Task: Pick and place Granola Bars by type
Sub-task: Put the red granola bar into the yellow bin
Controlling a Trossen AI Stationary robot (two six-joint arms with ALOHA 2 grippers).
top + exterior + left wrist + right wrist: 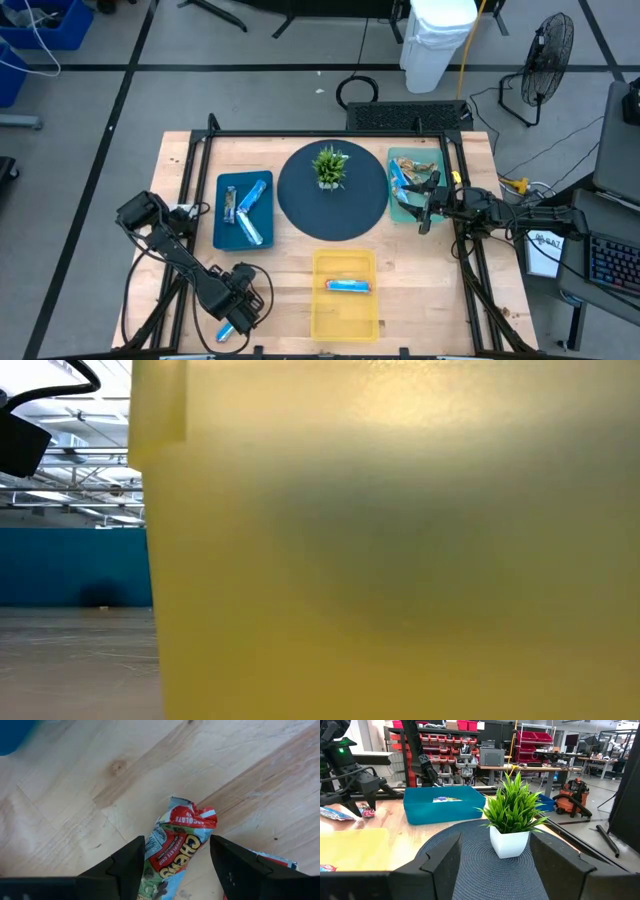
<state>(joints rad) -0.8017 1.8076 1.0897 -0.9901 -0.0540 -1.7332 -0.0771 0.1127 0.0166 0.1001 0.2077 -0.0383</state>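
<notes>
- Our left end effector (172,870) hovers released, fingers straddling a chocolate-chip granola bar (172,847) on the table (90,780)
- Our right end effector (425,207) waits released over the teal tray (402,212)

1. Open wood of the table (290,255) between the blue tray (243,210) and the yellow bin (345,295), lower centre of the high view.
2. Blocked at upper centre by the plant (331,165) upright on the round mat (332,192).
3. Crowded at lower left: left arm's spread fingers (127,865) flanking a bar (175,850).
4. Low view walled off by the yellow bin.
</notes>
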